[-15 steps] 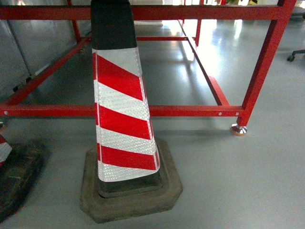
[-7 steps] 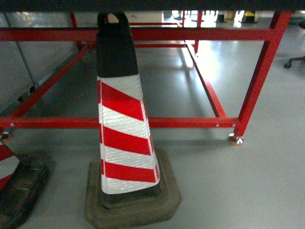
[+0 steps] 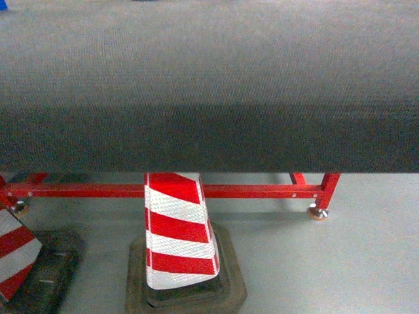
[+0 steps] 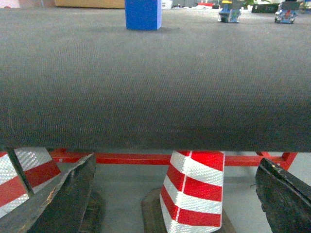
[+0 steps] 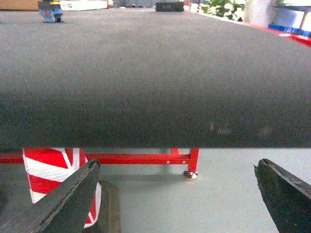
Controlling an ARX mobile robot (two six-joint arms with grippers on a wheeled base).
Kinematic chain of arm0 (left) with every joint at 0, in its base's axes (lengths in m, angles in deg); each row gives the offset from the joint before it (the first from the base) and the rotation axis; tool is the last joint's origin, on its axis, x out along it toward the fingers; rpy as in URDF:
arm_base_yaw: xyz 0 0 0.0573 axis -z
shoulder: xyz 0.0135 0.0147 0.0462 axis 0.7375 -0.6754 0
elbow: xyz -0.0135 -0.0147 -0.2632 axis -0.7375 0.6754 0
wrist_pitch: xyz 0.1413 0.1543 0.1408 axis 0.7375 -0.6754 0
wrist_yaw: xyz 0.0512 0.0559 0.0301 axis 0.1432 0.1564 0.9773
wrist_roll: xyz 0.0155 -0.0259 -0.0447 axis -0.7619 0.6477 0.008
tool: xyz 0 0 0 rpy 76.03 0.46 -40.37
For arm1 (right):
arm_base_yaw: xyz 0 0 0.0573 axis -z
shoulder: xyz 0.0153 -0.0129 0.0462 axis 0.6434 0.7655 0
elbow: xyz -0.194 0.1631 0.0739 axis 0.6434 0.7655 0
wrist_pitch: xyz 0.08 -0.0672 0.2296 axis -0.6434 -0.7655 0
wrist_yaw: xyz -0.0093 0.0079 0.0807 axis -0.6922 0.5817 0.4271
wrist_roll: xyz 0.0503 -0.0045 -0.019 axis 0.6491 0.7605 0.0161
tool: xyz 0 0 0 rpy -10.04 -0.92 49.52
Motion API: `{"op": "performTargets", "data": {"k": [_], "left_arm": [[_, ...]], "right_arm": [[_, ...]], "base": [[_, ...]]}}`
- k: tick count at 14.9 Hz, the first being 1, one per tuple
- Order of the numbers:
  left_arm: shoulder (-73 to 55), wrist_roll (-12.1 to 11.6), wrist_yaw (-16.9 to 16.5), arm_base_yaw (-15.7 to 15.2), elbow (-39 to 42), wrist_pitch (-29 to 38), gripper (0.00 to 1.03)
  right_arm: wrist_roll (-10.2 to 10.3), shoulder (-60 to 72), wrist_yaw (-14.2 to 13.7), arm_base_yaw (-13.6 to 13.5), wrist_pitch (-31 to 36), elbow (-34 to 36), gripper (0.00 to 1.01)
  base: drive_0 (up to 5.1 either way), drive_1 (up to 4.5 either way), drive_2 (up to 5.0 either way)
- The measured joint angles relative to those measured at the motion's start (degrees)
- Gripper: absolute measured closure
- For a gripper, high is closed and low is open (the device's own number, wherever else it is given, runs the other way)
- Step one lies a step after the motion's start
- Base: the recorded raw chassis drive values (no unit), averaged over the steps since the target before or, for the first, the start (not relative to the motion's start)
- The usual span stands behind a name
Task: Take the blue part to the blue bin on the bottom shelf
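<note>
Head view is mostly filled by a dark grey textured table top (image 3: 209, 85), edge-on, running the full width. Under it: a red metal frame rail (image 3: 170, 190) with a red leg and a round foot (image 3: 318, 212) at the right, standing on a pale grey floor (image 3: 340, 261). A red-and-white striped traffic cone (image 3: 178, 239) sits on a dark rubber base in front of the rail, its top hidden behind the table edge; a second striped cone (image 3: 14, 258) is cut off at the left edge. Left wrist view looks across the same table top: a blue block (image 4: 143, 14), likely the blue part, stands upright on the far side of the surface, top cropped, well apart from the gripper. Small blue-yellow objects (image 4: 229, 13) sit further right at the far edge, too small to identify. Left gripper (image 4: 175, 194): fingers spread wide, nothing between them, below table-top level with the cone seen through the gap. Right gripper (image 5: 177, 194): also spread wide, holding nothing, same height, looking at the red leg and floor. Right wrist view shows a small object (image 5: 51, 12) at the far left of the table and green plants (image 5: 226, 8) beyond. A shelf rack with blue bins is partly visible at the far top right of the right wrist view.
</note>
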Motion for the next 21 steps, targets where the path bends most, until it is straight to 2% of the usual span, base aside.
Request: {"op": "performTargets", "data": {"k": [21], "left_arm": [[0.0, 0.0, 0.0, 0.0, 0.0, 0.0, 0.05]], "right_arm": [[0.0, 0.0, 0.0, 0.0, 0.1, 0.0, 0.03]], "base": [[0.0, 0.00, 0.0]]}}
